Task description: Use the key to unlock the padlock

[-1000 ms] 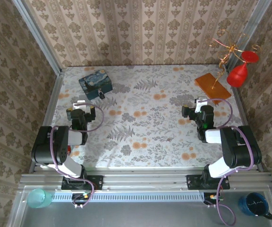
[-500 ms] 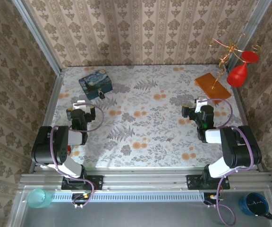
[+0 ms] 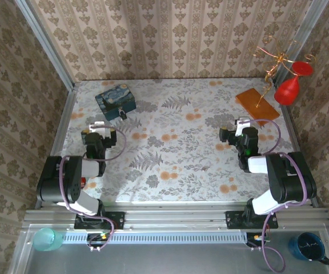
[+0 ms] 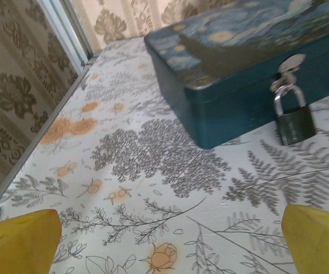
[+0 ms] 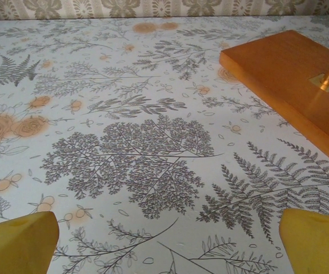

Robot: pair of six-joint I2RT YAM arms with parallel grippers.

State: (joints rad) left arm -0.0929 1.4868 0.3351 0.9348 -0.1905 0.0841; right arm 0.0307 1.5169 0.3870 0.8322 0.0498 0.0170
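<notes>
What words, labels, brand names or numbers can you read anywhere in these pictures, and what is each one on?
No text can be read in these pictures.
padlock: the dark face is too blurred to show any brand or number.
blue box: a painted night sky, no lettering visible.
blue mug: a white squiggly line, too small to read as letters.

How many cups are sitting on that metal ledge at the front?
2: a teal cup at the left end, a dark blue mug at the right end. None looks hidden.
</notes>
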